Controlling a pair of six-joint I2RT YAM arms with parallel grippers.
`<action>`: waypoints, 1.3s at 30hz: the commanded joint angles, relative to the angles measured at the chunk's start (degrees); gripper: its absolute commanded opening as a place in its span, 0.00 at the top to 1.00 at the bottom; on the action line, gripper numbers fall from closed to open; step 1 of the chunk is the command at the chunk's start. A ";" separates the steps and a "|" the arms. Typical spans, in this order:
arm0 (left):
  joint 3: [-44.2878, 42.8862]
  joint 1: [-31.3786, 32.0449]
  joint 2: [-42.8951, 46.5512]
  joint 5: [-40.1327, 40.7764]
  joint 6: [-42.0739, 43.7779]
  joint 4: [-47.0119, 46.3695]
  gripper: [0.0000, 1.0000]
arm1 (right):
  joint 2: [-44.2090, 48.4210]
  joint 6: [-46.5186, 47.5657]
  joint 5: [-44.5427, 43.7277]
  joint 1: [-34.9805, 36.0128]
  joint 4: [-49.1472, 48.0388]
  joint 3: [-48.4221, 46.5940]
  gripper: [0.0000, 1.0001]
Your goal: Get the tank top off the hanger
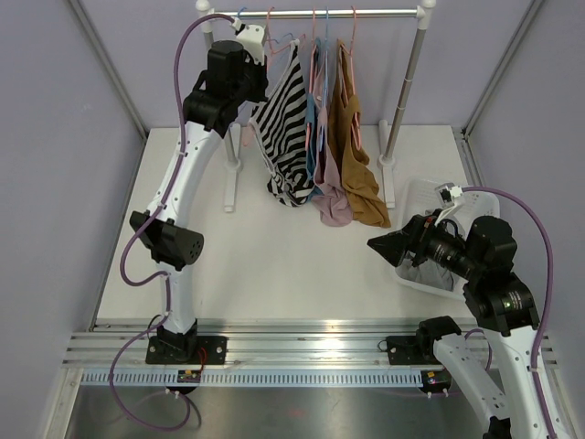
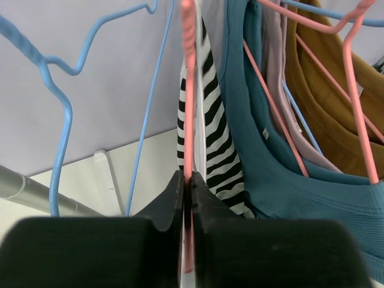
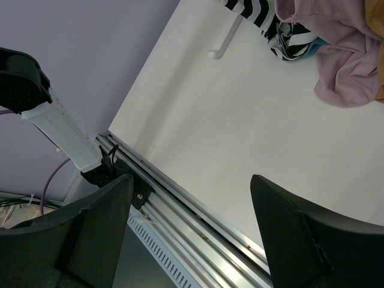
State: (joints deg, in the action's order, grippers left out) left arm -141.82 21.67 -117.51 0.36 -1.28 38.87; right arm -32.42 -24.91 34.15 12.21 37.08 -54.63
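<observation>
Left wrist cam gives you what top view can't: left gripper (image 2: 186, 180) clamped on pink hanger (image 2: 189, 108) wire, striped tank top (image 2: 211, 138) just beside it. Top view only puts that gripper up at rail (image 1: 347, 13); contact hidden there. Right wrist cam: right gripper (image 3: 192, 183) jaws spread wide, nothing between, above table (image 3: 240, 120). Tank top: black-white stripes, leftmost garment on rail, next to teal top (image 2: 270, 168). Long axis vertical, straps up, hem down, bunched near table.
</observation>
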 commanded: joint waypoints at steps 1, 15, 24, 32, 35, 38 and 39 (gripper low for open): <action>-3.38 -0.14 0.26 -1.85 -1.71 -3.80 1.00 | 0.43 0.12 1.27 -0.17 -1.31 -0.74 0.14; -1.97 1.71 12.56 1.22 -5.58 -2.84 1.00 | 0.96 0.47 1.88 -0.08 -1.40 -2.50 0.13; 1.01 2.06 20.12 -1.68 -7.33 5.33 1.00 | 1.58 -0.76 3.38 -0.17 -2.01 -5.66 0.04; 30.54 5.92 43.44 -3.18 -11.98 3.60 1.00 | -2.37 -8.74 8.19 -0.08 -14.46 -4.96 0.01; 47.61 7.68 56.98 -3.17 -15.76 -2.48 1.00 | -5.45 -12.86 13.02 -0.17 -22.29 -1.54 0.01; 56.89 8.91 65.45 -2.04 -18.49 -3.01 1.00 | -7.21 -18.74 17.59 -0.17 -34.20 4.87 0.01; 62.66 9.00 70.35 -2.03 -18.76 -2.75 1.00 | -7.82 -20.43 18.66 0.01 -37.05 6.45 0.01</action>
State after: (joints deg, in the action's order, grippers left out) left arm -87.05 30.17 -56.05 -1.58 -16.14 43.29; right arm -38.22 -37.36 45.67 12.21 14.35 -52.45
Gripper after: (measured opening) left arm 0.024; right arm 0.993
